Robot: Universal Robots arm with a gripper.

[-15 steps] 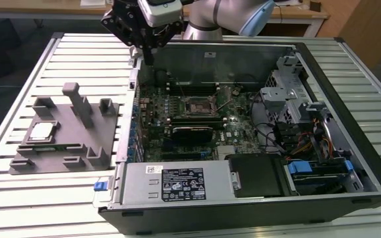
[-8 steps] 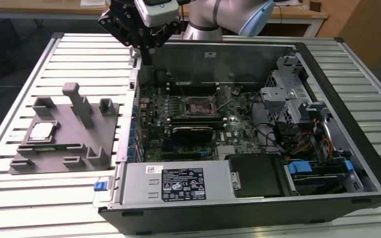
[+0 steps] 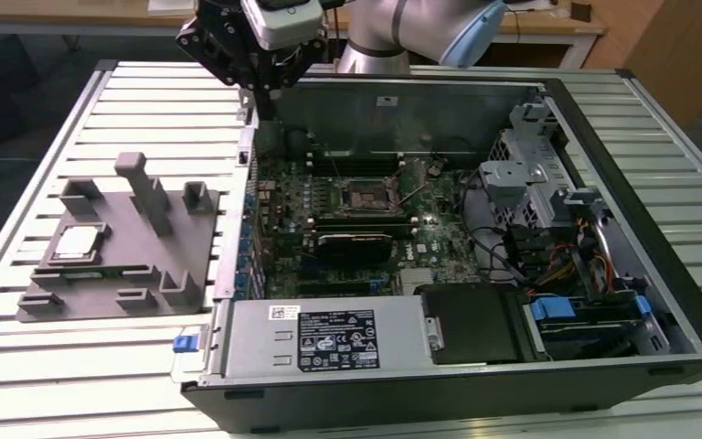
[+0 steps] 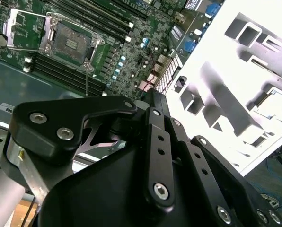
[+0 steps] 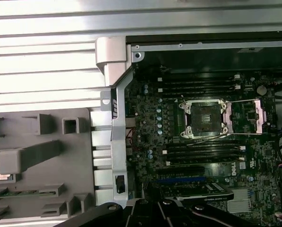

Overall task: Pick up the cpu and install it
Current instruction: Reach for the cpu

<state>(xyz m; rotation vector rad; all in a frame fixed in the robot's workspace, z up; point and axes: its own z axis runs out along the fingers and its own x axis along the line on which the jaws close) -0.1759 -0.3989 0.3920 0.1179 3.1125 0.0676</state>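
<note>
Hand [image 3: 262, 87] poised over the far corner of the open case [image 3: 643, 183], on the side nearest the grey tray [image 3: 107, 274]. Apparently pressed together with nothing pinched, though hard to be sure from these angles. Cpu [image 3: 77, 242] well apart from the hand, below it and off to the exterior view's left, lying flat in a square recess of the tray on the slatted desk [image 3: 34, 128], silver top up. Same cpu [image 4: 273, 101] washed out in glare in the second wrist view, beyond the hand's black links. Socket [image 3: 364, 195] on the motherboard [image 3: 326, 229] inside the case, below the hand and toward the exterior view's right of it. Socket lid [image 5: 247, 116] swung open to one side in the first wrist view, with memory slots running along both sides of the socket.
</note>
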